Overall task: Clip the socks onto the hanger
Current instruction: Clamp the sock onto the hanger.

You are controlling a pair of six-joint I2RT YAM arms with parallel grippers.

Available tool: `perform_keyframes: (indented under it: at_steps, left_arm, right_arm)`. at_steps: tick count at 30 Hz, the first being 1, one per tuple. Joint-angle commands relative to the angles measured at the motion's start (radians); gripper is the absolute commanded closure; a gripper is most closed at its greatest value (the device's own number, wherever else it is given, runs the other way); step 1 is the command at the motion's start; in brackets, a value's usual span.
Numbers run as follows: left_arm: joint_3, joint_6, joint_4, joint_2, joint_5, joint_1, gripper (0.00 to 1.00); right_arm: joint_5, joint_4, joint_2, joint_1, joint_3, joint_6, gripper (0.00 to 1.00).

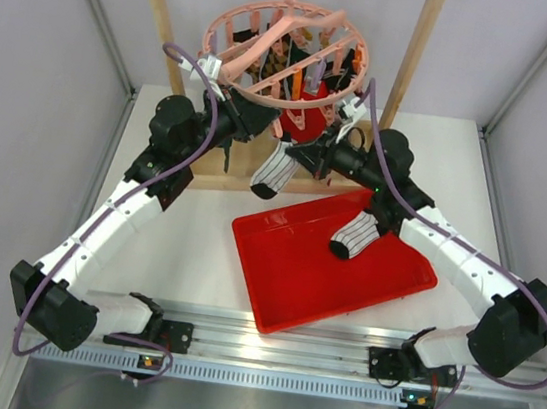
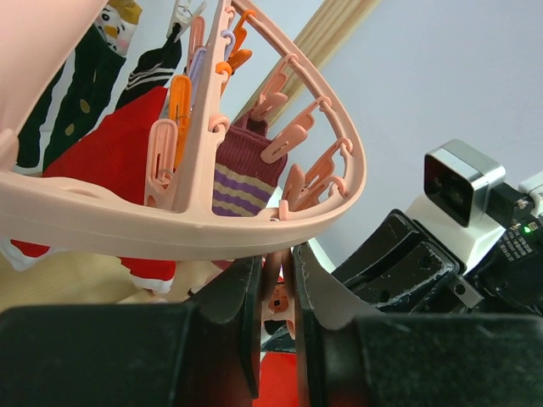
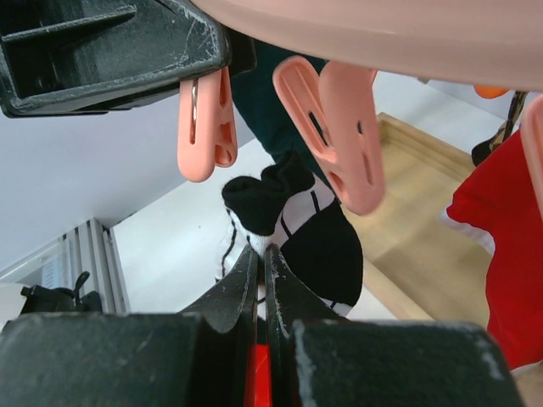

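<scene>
While the left tool (image 2: 276, 259) pinched a pink peg (image 2: 273, 298) under the hanger (image 2: 170, 225), the right tool (image 3: 260, 254) clamped one striped sock (image 3: 318, 242) beneath it; the other sock (image 1: 355, 234) lay on the red tray (image 1: 283, 286).

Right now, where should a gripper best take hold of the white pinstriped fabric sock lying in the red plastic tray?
Probably its black near-left end, pinched from straight above: the sock lies flat and slanted on the tray, and the right arm crowds its far end.
</scene>
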Motion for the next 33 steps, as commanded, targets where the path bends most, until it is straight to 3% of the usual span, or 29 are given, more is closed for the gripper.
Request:
perform_keyframes:
  at_steps: [1,33]
  left_arm:
    - [-0.019,-0.023,0.006,0.004,0.062,-0.001,1.0]
    - [-0.028,-0.001,-0.031,0.012,0.081,-0.003,1.0]
  right_arm:
    - [-0.011,0.06,0.013,0.022,0.058,0.019,1.0]
    - [-0.022,-0.002,0.047,0.056,0.152,-0.048,1.0]
